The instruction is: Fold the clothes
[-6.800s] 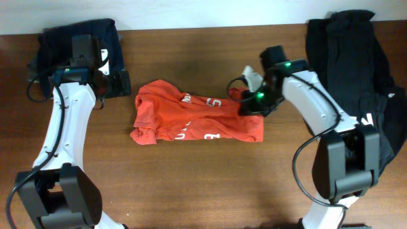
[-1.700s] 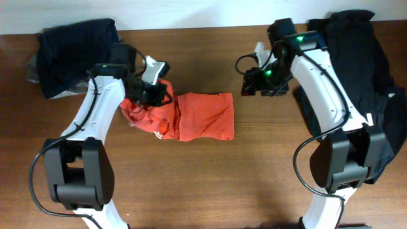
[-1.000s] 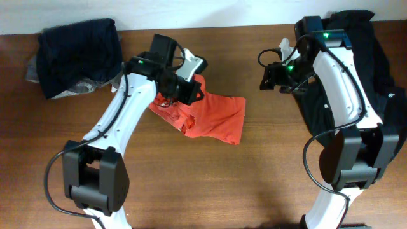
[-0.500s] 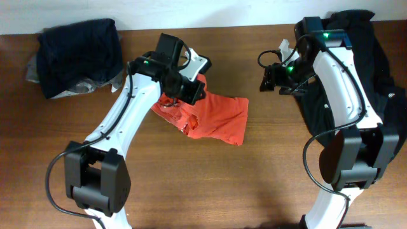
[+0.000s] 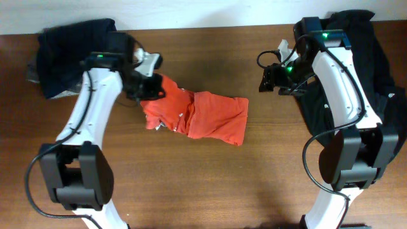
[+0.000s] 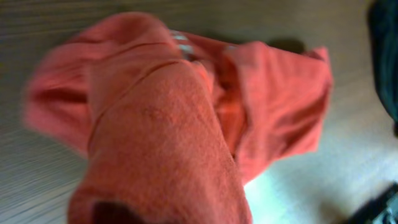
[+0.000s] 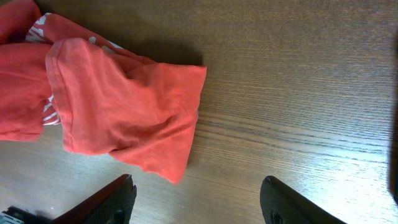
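Note:
The clothes (image 5: 210,117), a red-orange T-shirt with a bit of white print showing, lie bunched on the brown table (image 5: 191,184) at centre. My left gripper (image 5: 150,90) is shut on the shirt's upper left end. In the left wrist view the red cloth (image 6: 161,124) covers the middle of the frame and hides the fingers. My right gripper (image 5: 267,79) hovers open above bare wood, to the right of the shirt and apart from it. In the right wrist view its fingertips (image 7: 112,199) frame the table, with the shirt's folded end (image 7: 124,106) ahead and to the left.
A dark navy pile of folded clothes (image 5: 76,54) sits at the back left corner. A black garment (image 5: 356,63) covers the right side of the table, behind my right arm. The table's back edge meets a white wall.
My left gripper has swung left with the shirt's end in it, dragging the shirt's left part leftward and stretching it out. The right arm has let go of the shirt and moved up and to the right.

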Available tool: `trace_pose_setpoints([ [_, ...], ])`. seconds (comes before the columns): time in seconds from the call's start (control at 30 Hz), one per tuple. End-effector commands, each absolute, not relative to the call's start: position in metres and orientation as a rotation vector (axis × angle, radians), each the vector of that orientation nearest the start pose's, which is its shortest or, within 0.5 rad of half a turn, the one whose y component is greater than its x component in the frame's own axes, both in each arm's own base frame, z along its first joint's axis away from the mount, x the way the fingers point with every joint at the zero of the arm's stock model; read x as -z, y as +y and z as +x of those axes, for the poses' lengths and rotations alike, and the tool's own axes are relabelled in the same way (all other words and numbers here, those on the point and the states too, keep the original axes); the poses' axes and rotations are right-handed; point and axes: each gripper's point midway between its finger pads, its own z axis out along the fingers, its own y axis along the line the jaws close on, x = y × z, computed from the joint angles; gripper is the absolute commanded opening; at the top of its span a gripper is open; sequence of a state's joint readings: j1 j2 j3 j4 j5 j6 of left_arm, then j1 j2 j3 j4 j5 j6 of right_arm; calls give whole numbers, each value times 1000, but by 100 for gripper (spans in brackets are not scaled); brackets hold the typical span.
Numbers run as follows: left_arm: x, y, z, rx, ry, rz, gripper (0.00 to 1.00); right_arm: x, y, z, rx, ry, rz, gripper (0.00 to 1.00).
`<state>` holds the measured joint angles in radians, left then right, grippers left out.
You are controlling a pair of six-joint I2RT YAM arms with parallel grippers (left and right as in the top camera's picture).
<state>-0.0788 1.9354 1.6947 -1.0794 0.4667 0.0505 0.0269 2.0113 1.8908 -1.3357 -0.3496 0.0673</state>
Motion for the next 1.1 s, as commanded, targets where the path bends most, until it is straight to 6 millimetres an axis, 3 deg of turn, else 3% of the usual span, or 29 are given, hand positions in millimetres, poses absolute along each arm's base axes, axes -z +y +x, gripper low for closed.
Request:
trace_pose_setpoints([
  [0.0,-146,-83,417,622,2808,170,1,-159,75,409,-553,2969,0,69],
  [0.2,-121,-78,405,631,2860,139,7,-159,75,409,-553,2969,-1,69],
  [0.4,-95,-78,398,635,2879,133,27,-159,75,409,-553,2970,-1,69],
  [0.53,-85,-76,402,619,2858,138,42,-159,75,409,-553,2970,-1,69],
  [0.7,-79,-57,411,452,2868,58,55,-159,75,409,-553,2969,-1,69],
  [0.93,-76,-35,427,258,2832,1,61,-158,75,408,-552,2973,-4,69],
  [1.07,-69,-32,437,235,2810,0,65,-158,75,409,-552,2970,-5,69],
])
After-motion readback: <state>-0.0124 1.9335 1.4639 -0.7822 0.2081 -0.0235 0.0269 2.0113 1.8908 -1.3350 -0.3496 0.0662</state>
